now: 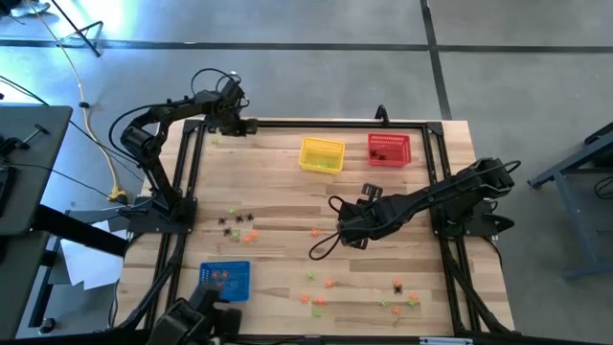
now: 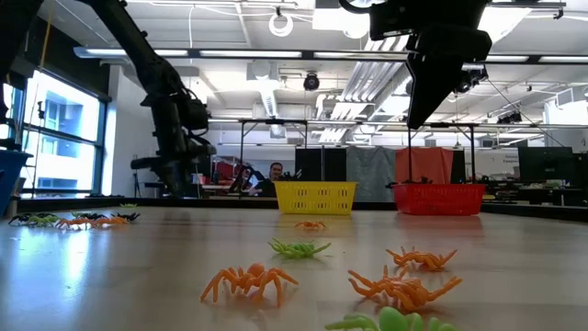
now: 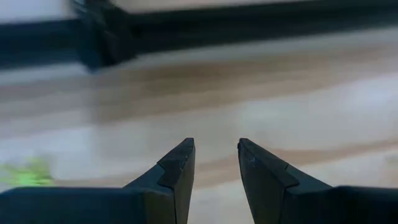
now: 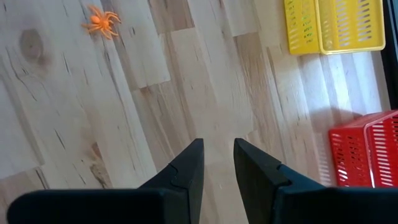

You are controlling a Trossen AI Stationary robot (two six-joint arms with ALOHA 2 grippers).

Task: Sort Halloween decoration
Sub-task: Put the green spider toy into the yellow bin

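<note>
The Halloween decoration is small plastic spiders, orange, light green and black, lying loose on the wooden table. One cluster (image 1: pixel 239 225) lies at the left and others (image 1: pixel 316 292) (image 1: pixel 397 287) lie near the front edge. My left gripper (image 3: pixel 216 144) stands open and points down over the far left corner (image 1: pixel 239 125), with nothing between its fingers and a blurred green spider (image 3: pixel 25 174) beside it. Open and empty as well, my right gripper (image 4: pixel 217 144) hangs above the table's middle (image 1: pixel 343 230). An orange spider (image 4: pixel 99 22) lies some way from it.
A yellow mesh basket (image 1: pixel 322 154) and a red one (image 1: pixel 389 149) stand at the far edge, and a blue one (image 1: pixel 225 280) stands at the near left. Black frame rails run along the table's edges (image 1: pixel 316 123). A person sits in the room beyond (image 2: pixel 276 175).
</note>
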